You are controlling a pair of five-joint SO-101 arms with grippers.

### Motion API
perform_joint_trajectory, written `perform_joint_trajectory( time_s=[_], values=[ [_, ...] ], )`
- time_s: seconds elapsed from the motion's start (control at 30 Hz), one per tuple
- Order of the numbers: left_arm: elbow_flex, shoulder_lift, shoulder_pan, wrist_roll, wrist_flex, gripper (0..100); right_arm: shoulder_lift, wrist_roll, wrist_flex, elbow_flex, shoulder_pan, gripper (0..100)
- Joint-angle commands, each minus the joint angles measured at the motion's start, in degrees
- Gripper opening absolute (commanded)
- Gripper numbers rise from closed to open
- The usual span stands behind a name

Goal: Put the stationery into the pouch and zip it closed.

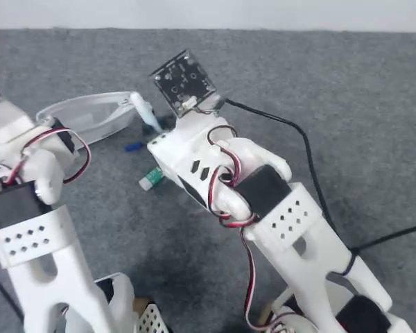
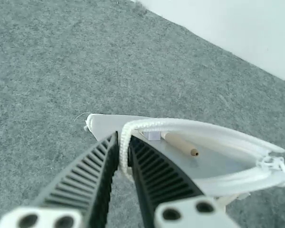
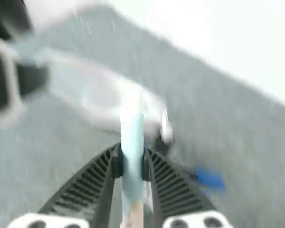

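A translucent white pouch (image 1: 90, 118) lies open at the back left of the grey mat. My left gripper (image 2: 123, 151) is shut on the pouch's white zipper rim (image 2: 147, 124), holding the mouth up. Inside the pouch lie a wooden pencil (image 2: 180, 144) and a small white piece (image 2: 153, 136). My right gripper (image 3: 131, 164) is shut on a pale blue pen (image 3: 131, 137), which points at the pouch (image 3: 95, 90). In the high view that pen (image 1: 144, 111) reaches the pouch's right end, ahead of the right gripper (image 1: 158, 127).
A small blue item (image 1: 133, 146) lies on the mat just below the pouch, with a green and white item (image 1: 151, 178) nearer the front. The blue item (image 3: 209, 179) also lies beside the right gripper. A black cable (image 1: 308, 163) trails across the right side.
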Motion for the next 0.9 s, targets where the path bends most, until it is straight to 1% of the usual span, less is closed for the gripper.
perform_joint_trajectory(
  time_s=[0.0, 0.2, 0.53, 0.67, 0.87],
  values=[
    [-0.75, -0.44, 0.35, 0.70, -1.14, 1, -3.82, -0.53, -9.45, -0.44, -2.42, 0.6],
    [-0.66, -0.44, 0.18, 0.70, -1.14, 1, -3.82, -0.62, -19.12, -0.53, -5.23, 0.6],
    [-0.13, -0.44, 0.35, 0.70, -1.32, 1, -3.74, -0.79, -29.93, -0.35, -5.05, 0.6],
    [-0.13, -0.44, 0.09, 0.70, -1.23, 1, -4.00, -0.79, -30.29, -0.35, -5.23, 0.6],
    [-0.13, -0.44, 0.35, 0.70, -1.23, 1, -9.71, -0.70, -25.89, -0.35, -5.14, 0.6]
  ],
)
